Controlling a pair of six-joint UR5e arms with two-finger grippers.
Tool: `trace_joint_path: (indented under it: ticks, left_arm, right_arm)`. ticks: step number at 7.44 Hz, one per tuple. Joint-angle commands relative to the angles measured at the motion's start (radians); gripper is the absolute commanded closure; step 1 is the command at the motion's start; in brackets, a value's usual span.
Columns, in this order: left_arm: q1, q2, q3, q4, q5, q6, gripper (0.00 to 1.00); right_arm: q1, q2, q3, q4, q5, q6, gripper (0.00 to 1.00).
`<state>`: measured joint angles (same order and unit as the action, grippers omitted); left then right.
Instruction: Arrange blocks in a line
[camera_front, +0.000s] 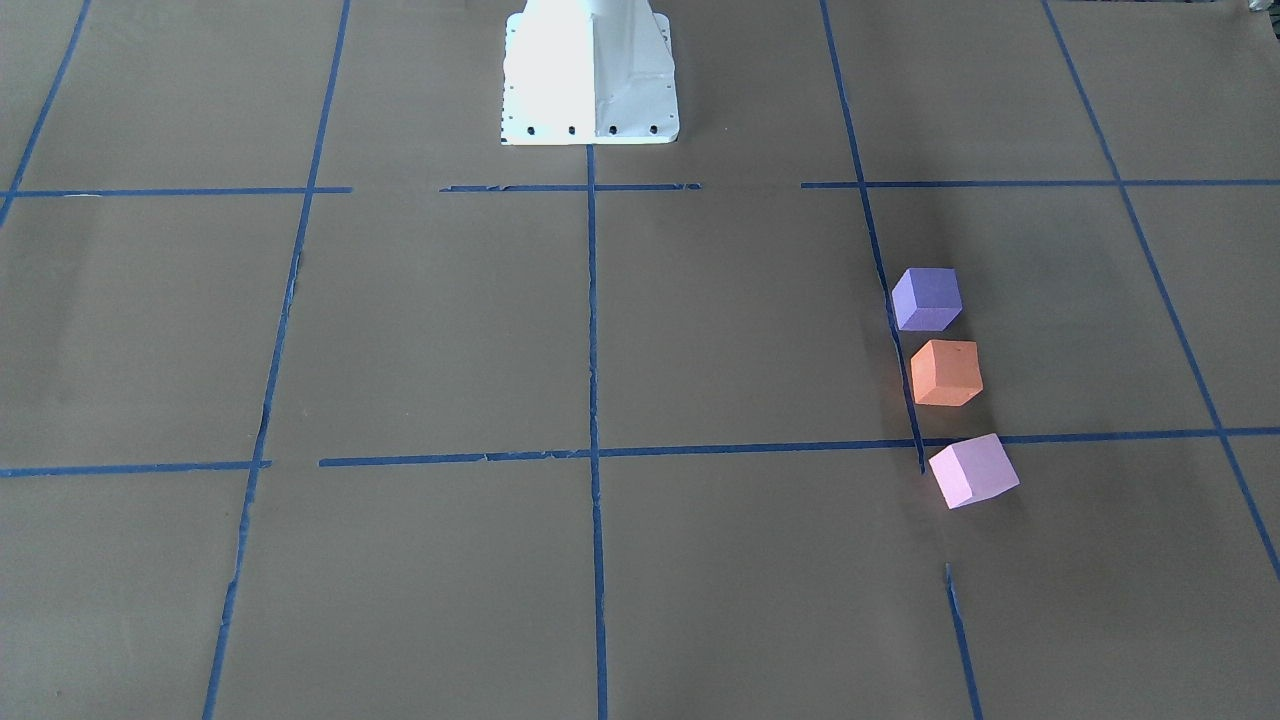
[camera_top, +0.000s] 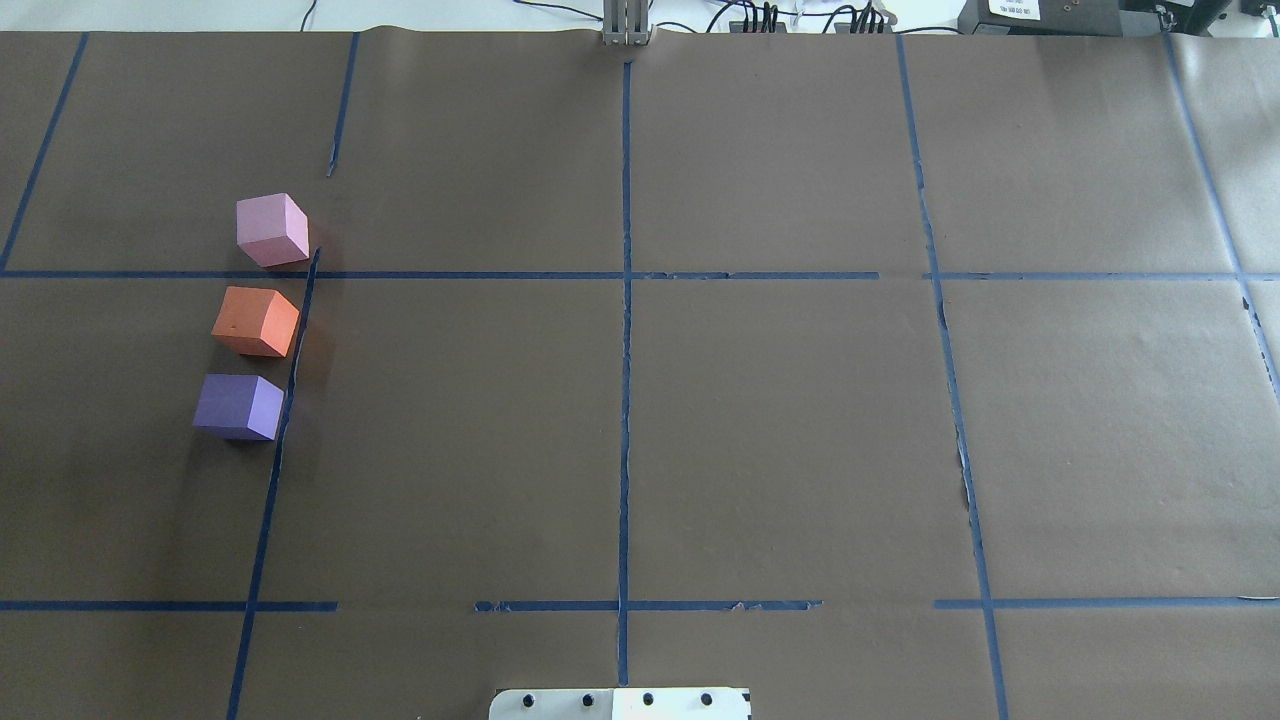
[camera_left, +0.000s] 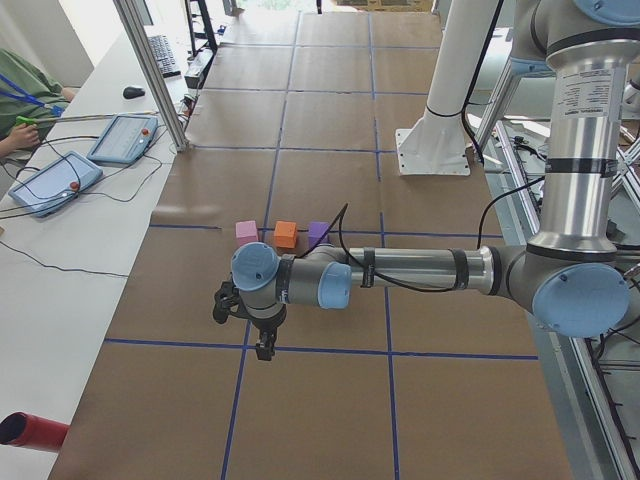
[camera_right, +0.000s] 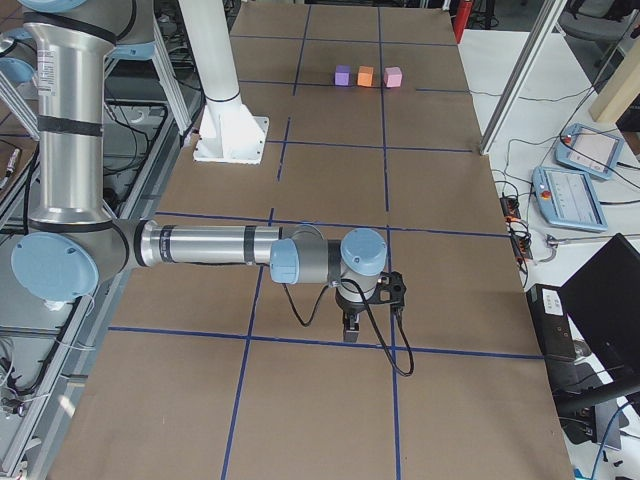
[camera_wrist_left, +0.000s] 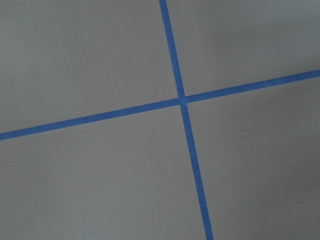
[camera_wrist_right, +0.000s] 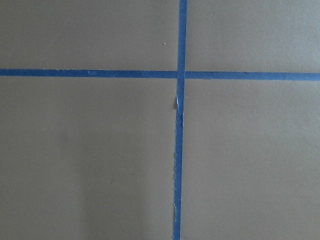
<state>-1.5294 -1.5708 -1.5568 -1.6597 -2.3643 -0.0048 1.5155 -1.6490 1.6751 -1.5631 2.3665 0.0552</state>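
Along tape line (camera_top: 265, 520): pink blk (camera_top: 271, 229); orange blk (camera_top: 256, 321); purple blk (camera_top: 239, 406); gaps btwn

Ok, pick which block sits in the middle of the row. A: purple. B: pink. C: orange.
C: in the overhead view the orange block lies between the pink block and the purple block.

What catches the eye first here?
A pale pink foam cube, an orange foam cube and a violet-purple foam cube sit in a near-straight row, slightly apart, on the robot's left of the brown paper table. The left arm and right arm hang over bare paper, away from them.
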Motion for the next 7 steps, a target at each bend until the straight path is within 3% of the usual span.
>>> trace_joint_path:
  ticks: [1,7]
  left_arm:
    - [0.002,-0.002,-0.002,-0.006,0.0,-0.024,0.0]
    - [0.002,-0.005,-0.002,-0.008,0.053,-0.023,0.0]
  right_arm:
    - [0.0,0.0,0.0,0.0,0.0,0.0,0.0]
    - [-0.001,0.0,0.0,0.0,0.0,0.0,0.0]
